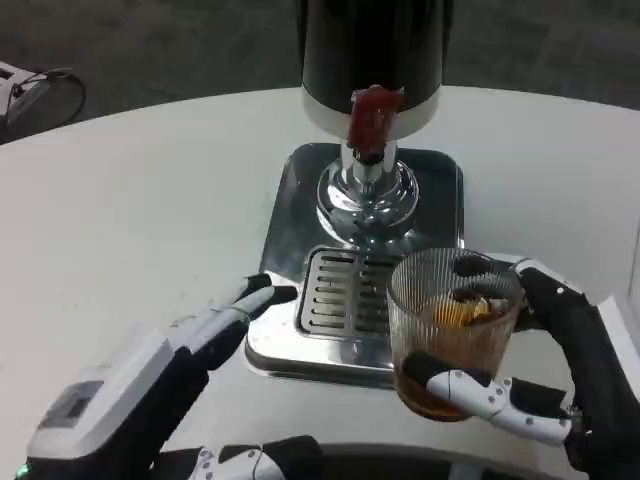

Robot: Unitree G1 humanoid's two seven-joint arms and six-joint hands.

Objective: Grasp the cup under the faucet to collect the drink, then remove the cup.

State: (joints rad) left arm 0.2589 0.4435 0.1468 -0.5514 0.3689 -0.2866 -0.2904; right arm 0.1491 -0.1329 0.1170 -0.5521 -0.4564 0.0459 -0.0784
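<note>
Two hands of mine are over the white table (120,200), near its front edge. My right hand (540,370) holds the cup (452,335): fingers (480,392) wrap around its lower front and other fingers close behind its rim, so the hand is clamped on the glass. The cup is a clear ribbed glass with amber drink (435,395) in the bottom and something orange inside near the top. It is held upright, in my view at the front right corner of the metal drip tray (345,290), overlapping the tray's edge. It is lifted, not resting on the tray.

My left hand (215,330) holds nothing. Its fingers are stretched forward and slightly apart, and the fingertips (268,292) reach just to the left edge of the tray; I cannot tell if they touch it.

Behind the tray stands the drink dispenser (372,60), a black body on a shiny metal foot, with a red faucet lever (372,118) at the front. The cup is in front of the faucet and to its right, not directly below it.
</note>
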